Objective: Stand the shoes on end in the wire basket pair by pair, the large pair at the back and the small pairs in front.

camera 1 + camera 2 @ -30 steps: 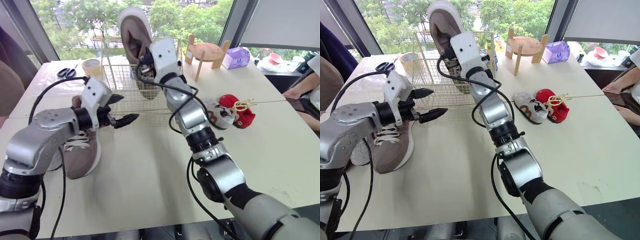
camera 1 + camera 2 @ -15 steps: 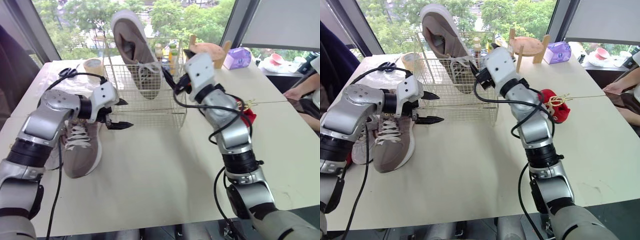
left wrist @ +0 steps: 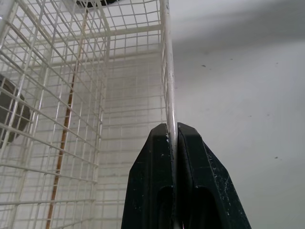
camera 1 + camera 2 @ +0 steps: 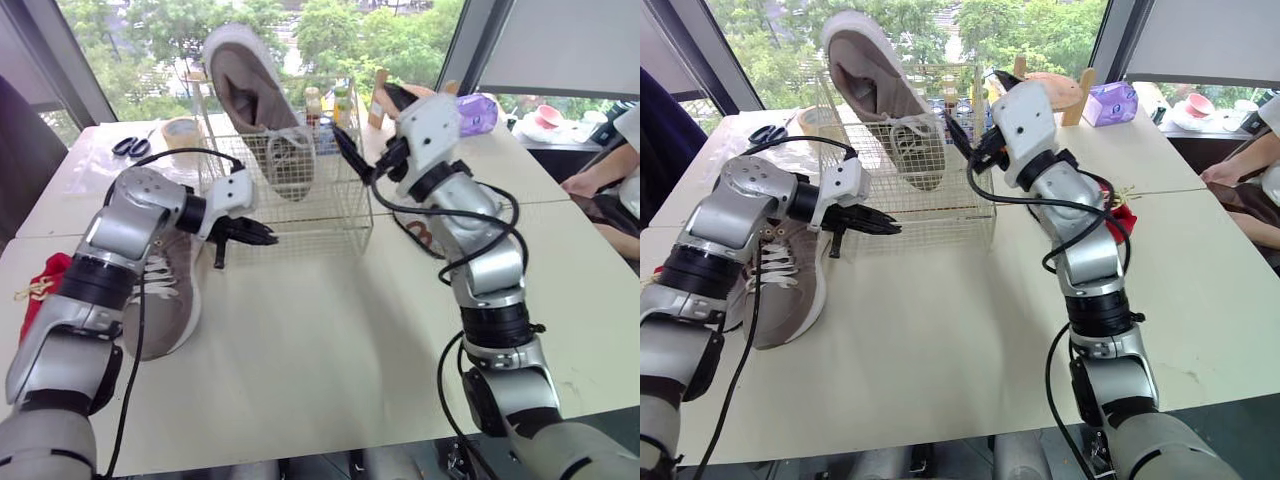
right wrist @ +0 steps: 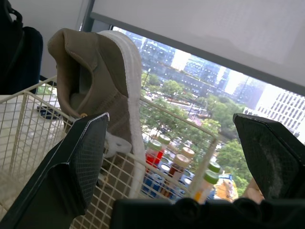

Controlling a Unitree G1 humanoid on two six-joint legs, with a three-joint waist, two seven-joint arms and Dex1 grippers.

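From the head camera, the wire basket (image 4: 300, 190) stood mid-table with one large taupe sneaker (image 4: 255, 105) on end inside it, heel up, leaning toward the back left corner. Its mate, the second taupe sneaker (image 4: 165, 290), lay flat on the table left of the basket. A small red shoe (image 4: 45, 285) lay further left, and another red shoe (image 4: 1122, 218) showed just behind the right arm. The left gripper (image 4: 255, 235) was at the basket's near left corner. The right gripper (image 4: 368, 125) hung above the basket's right side, apart from the sneaker. A tape roll (image 4: 183, 130) and scissors (image 4: 130, 147) lay behind the basket on the left.

In the left wrist view, the two fingers were pressed together on one thick edge wire of the basket.

In the right wrist view, the fingers were spread wide with nothing between them. Beyond them stood the upright sneaker in the basket, and small capped bottles (image 5: 159, 160) beyond the mesh.
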